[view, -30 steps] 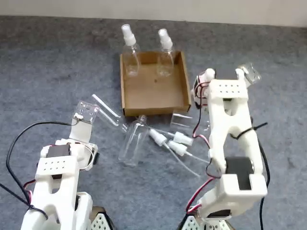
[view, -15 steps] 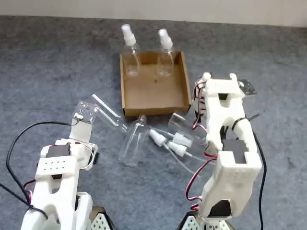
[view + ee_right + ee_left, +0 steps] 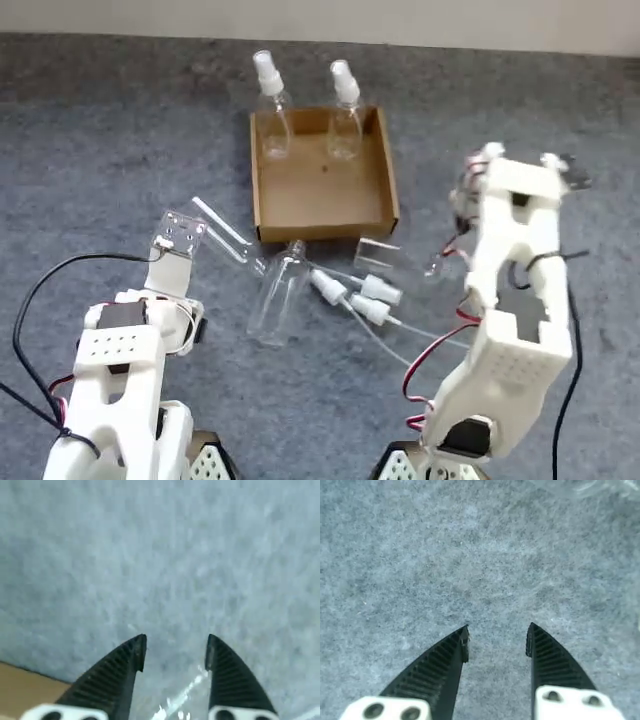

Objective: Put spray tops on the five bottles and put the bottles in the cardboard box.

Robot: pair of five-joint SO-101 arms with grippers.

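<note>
Two bottles were pictured inside the cardboard box (image 3: 322, 205), which had been set toward the far edge of the grey surface (image 3: 110, 130). The first capped bottle (image 3: 272, 118) and the second capped bottle (image 3: 344, 115) were seen against the box's far wall, side by side but apart.

An uncapped bottle (image 3: 278, 292) was found lying on its side just outside the box's near wall, with its neck pointed toward the box. Three loose spray tops (image 3: 329, 287) (image 3: 381, 290) (image 3: 369, 309) were scattered beside it toward the right edge, their thin tubes trailing toward the near edge. A faint clear bottle (image 3: 377, 249) was made out near the box's near right corner. Another clear bottle was laid between the box and the left arm (image 3: 125, 350), which was stationed at the near left corner.

The left claw (image 3: 497, 635) was shown with its fingers apart and nothing between them, above bare surface. The right arm (image 3: 515, 260) was stretched along the right side, level with the box. The right claw (image 3: 175, 645) was likewise partly open and gripping nothing. A clear glinting piece (image 3: 182, 700) was caught below it and could not be identified.
</note>
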